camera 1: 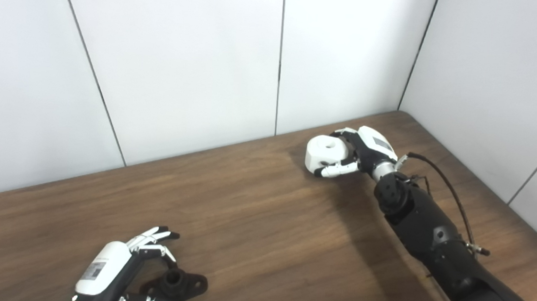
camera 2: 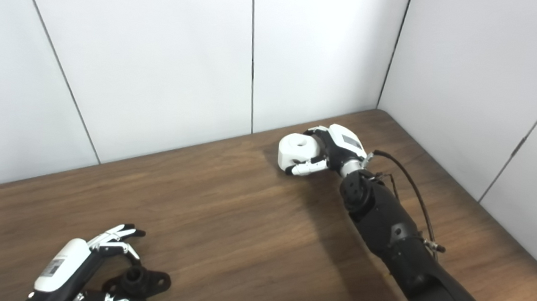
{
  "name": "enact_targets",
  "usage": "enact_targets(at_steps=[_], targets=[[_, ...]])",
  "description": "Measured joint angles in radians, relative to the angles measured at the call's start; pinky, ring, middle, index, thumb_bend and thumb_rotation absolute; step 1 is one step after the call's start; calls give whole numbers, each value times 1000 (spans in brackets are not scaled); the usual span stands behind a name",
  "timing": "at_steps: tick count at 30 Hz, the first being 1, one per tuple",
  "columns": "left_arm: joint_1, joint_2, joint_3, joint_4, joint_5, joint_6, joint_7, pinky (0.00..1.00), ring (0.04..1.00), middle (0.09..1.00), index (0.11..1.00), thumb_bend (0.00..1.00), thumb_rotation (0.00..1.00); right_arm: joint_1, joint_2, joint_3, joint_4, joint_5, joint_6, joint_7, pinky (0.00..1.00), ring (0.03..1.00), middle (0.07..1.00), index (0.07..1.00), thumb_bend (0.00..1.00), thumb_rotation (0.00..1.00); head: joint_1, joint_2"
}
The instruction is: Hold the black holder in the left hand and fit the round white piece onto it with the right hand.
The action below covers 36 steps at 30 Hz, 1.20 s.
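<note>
At the lower left, the left hand (camera 1: pixel 113 272) cups the black holder (camera 1: pixel 179 283) loosely, fingers spread, steadying it on the table (camera 1: pixel 254 225). Right of centre, well apart, the right hand (camera 1: pixel 360 152) is wrapped around the round white piece (camera 1: pixel 326 155), ready to carry it over.

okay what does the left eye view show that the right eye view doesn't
Only the left eye view: more wall to the left of the table's back corner, and the right arm cut off at the picture's bottom right corner.

Only the right eye view: the table's near right corner and front edge, with floor beyond.

Both: the left hand open around the black holder, which sits on the table, and the right hand wrapped around the round white piece near the back wall.
</note>
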<state>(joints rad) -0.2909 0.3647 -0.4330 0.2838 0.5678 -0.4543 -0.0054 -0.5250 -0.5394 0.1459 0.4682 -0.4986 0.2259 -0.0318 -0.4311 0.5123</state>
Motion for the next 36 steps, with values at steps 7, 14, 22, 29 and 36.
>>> enact_targets(at_steps=[7, 14, 22, 29, 36], targets=[[0, 0, 0, 1, 0, 0, 0, 863, 924, 855, 482, 522, 48, -10, 0, 16, -2, -1, 4, 17, 710, 863, 917, 777, 1000, 413, 2, 3], [0, 0, 0, 5, 0, -3, 1, 866, 929, 857, 482, 522, 48, -8, 20, 22, 20, -22, -34, -55, 660, 782, 806, 515, 571, 166, 8, 8], [-2, -3, 0, 8, 4, -2, 0, 867, 929, 860, 482, 522, 48, -2, 71, 45, 63, -80, -119, -245, 662, 783, 784, 485, 512, 139, 20, 15], [-2, -3, 1, 9, 8, -2, 3, 863, 926, 858, 482, 522, 49, -1, 71, 52, 63, -80, -127, -260, 630, 753, 765, 485, 513, 137, 32, 20], [-2, -4, 0, 9, 12, -1, 1, 879, 936, 869, 482, 523, 51, 28, 72, 52, -10, -71, -143, -222, 630, 750, 756, 483, 516, 138, 75, 34]])
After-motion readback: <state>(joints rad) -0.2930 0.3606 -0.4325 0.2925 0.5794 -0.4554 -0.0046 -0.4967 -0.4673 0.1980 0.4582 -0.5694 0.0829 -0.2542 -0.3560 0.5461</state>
